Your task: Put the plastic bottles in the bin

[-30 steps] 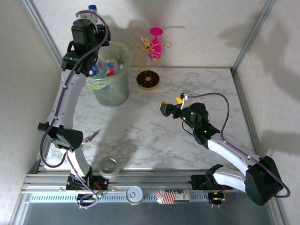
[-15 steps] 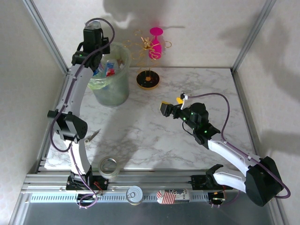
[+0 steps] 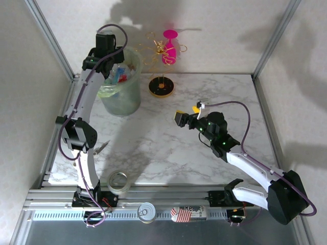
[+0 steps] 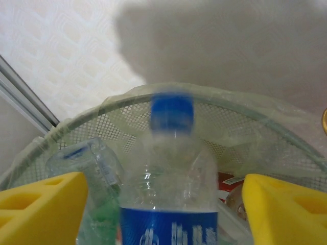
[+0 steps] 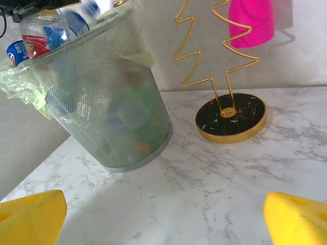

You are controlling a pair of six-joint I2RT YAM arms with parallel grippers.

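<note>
We see the left tool (image 4: 163, 201) poised above the bin (image 3: 122, 97), its yellow fingers (image 4: 41, 209) spread wide apart; between them, touching neither, a clear bottle (image 4: 171, 173) with a blue cap and blue label stands upright over the bin's mouth, its outline blurred; other plastic bottles (image 5: 38, 41) lie heaped inside the bin, some poking above its rim, one red-labelled; the right tool (image 3: 186, 113) hovers over the marble surface (image 3: 168, 153) well to the right of the bin, its fingers likewise apart; a gold wire stand (image 3: 161, 87) sits just right of the bin, a pink goblet (image 3: 169, 46) beside its upper wires.
</note>
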